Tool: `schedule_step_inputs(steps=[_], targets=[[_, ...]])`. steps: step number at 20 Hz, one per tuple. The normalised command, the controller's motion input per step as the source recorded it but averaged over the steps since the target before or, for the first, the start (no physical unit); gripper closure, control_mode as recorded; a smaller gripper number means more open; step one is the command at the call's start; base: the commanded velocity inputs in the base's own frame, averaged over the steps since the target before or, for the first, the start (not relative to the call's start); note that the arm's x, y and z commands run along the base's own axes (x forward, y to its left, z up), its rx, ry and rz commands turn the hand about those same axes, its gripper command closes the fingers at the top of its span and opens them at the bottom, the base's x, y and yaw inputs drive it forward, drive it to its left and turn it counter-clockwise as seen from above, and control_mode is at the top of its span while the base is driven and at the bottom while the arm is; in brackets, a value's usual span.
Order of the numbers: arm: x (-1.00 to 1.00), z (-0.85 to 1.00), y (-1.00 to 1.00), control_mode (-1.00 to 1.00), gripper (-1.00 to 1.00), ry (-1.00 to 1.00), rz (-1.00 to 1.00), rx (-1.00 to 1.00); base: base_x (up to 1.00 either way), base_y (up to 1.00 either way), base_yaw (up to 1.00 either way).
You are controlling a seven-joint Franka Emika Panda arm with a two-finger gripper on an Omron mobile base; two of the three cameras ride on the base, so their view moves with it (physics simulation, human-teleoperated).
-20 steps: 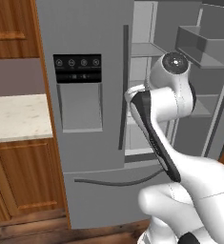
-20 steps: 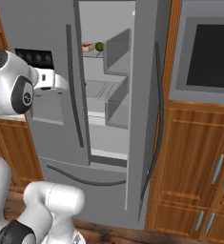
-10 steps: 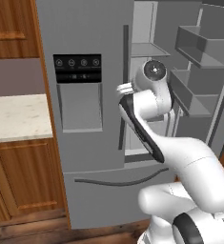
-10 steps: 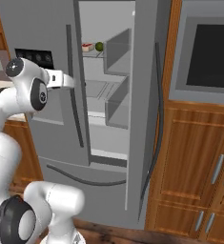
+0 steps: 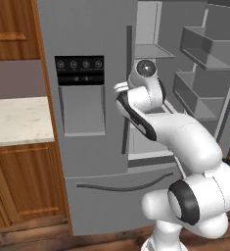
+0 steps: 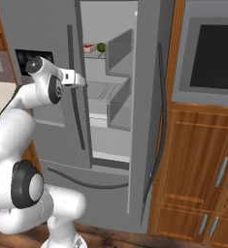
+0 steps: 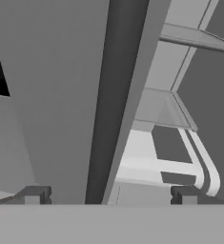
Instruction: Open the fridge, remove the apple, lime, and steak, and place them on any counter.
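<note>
Here, a tall grey French-door fridge (image 5: 87, 147) stands with its right door swung open; its left door carries a black dispenser panel (image 5: 80, 70). The gripper (image 7: 108, 193), jaws spread wide and empty, straddles the dark bar handle (image 7: 116, 95). Beyond the jaws, the steak (image 6: 89, 47) and lime (image 6: 101, 47) share an upper shelf.

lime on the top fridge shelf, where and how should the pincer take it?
Judgement: grip the lime across its round middle, coming in level from the front through the open side of the fridge. The steak sits close on one side though shelf space above looks open, so a front approach seems safest. The pincer is open.
</note>
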Motion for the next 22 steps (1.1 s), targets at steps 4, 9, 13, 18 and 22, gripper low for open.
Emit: schedule_step_inputs(steps=[4, 9, 13, 18, 22], targets=[[0.65, -0.27, 0.07, -1.00, -1.00, 0.00, 0.00, 0.03, 0.00, 0.00, 0.00], [0.63, -0.38, 0.08, -1.00, -1.00, 0.00, 0.00, 0.09, 0.00, 0.00, 0.00], [0.62, -0.30, 0.04, -1.00, -1.00, -0.01, 0.00, 0.09, 0.00, 0.00, 0.00], [0.14, -0.21, 0.26, -1.00, 1.00, -0.04, 0.00, 0.05, 0.00, 0.00, 0.00], [-0.38, -0.01, 0.89, -1.00, 1.00, 0.00, 0.00, 0.00, 0.00, 0.00, 0.00]])
